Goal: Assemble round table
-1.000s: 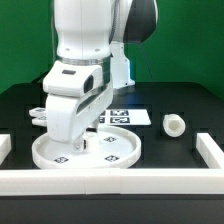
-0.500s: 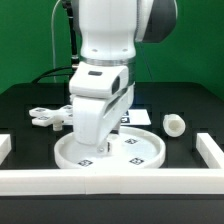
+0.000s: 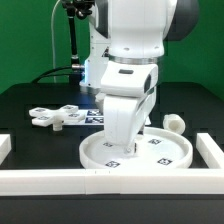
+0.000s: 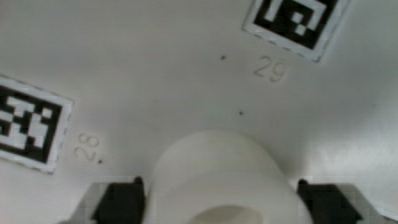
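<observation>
The large round disc (image 3: 172, 153) lies flat on the black table at the exterior view's right, near the right rail. My gripper (image 3: 121, 141) stands straight down over its middle. In the wrist view my gripper (image 4: 222, 203) has its black fingertips (image 4: 118, 200) on both sides of the raised hub (image 4: 222, 165) at the disc's centre (image 4: 169, 75), close against it. The short cylindrical leg (image 3: 175, 123) lies just behind the disc. The four-lobed cross base (image 3: 52, 117) lies at the exterior view's left.
White border rails run along the front (image 3: 60, 180), the exterior view's right (image 3: 211, 150) and its left (image 3: 4, 146). The marker board (image 3: 95, 116) lies behind the arm, mostly hidden by it. A black cable stand (image 3: 72, 40) rises at the back.
My gripper and the round disc have moved together toward the exterior view's right, up to the right rail. The cross base, mostly hidden before, now shows at the left.
</observation>
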You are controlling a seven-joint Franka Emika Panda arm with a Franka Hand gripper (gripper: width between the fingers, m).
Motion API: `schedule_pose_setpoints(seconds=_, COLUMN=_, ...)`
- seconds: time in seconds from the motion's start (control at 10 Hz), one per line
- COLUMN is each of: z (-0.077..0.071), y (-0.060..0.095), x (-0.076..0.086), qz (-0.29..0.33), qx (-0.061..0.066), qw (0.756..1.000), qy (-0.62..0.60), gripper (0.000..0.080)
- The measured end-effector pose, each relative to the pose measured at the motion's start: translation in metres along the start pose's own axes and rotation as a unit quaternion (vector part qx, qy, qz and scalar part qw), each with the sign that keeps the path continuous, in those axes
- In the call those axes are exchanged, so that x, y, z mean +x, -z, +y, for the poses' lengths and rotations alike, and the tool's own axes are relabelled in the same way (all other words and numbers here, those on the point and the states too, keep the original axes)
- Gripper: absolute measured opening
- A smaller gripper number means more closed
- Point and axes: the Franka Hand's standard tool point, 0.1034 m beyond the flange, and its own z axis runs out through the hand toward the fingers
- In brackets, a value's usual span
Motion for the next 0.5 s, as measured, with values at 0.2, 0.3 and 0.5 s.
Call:
schedule_pose_setpoints(seconds=0.2, z=0.0, y=-0.002, x=0.007, qz=0.001, qx=0.0, qw=1.0, qy=0.005, gripper=0.0412)
schedule_pose_setpoints(seconds=0.3, z=0.001, y=-0.002, x=0.011, qz=0.002, qx=-0.001, qw=1.0, qy=0.007, gripper=0.0412)
schedule_pose_setpoints(seconds=0.5, z=0.001, y=-0.002, x=0.018, qz=0.004, qx=-0.002, qw=1.0, qy=0.009, gripper=0.0412)
